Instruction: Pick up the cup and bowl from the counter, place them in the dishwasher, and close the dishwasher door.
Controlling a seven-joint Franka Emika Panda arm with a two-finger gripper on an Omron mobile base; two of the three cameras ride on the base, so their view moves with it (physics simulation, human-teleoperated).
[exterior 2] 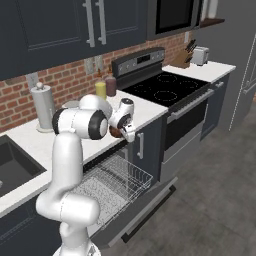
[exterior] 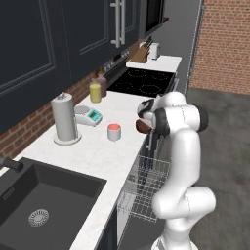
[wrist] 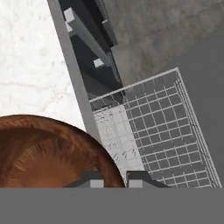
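The dark reddish-brown bowl sits at the front edge of the white counter, and I cannot tell if it still rests there. My gripper has its jaws drawn close on the bowl's rim. The cup, pale with a salmon-red top, stands upright on the counter to the left of the bowl. Just below, the dishwasher is open, with its wire rack pulled out over the lowered dishwasher door.
A paper-towel roll, a teal-and-white scale and a yellow-filled bottle stand behind the cup. The black sink lies to the left and the black stove to the right. A handled cabinet door flanks the rack.
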